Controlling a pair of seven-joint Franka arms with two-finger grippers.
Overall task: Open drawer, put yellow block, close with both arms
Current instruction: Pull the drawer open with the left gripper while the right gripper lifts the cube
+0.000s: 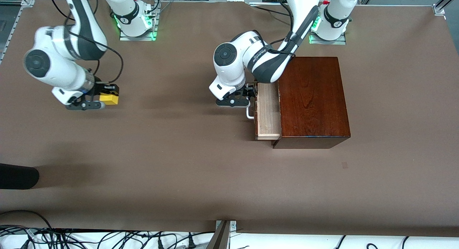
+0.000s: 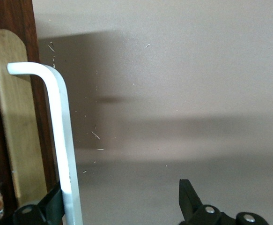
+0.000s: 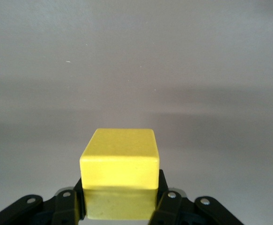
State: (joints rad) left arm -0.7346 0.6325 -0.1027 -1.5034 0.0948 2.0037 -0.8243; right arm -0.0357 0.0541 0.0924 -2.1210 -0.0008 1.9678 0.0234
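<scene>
Front view: one yellow block (image 1: 108, 98), one drawer (image 1: 268, 112), two arms.

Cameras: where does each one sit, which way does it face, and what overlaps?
Front: high across the table, facing both arms, wooden box, open drawer.
Left wrist: on the left arm, facing the drawer's handle; open left gripper shows; front shares both.
Right wrist: on the right arm, facing tabletop; right gripper shut on the yellow block; front shares the block.
</scene>
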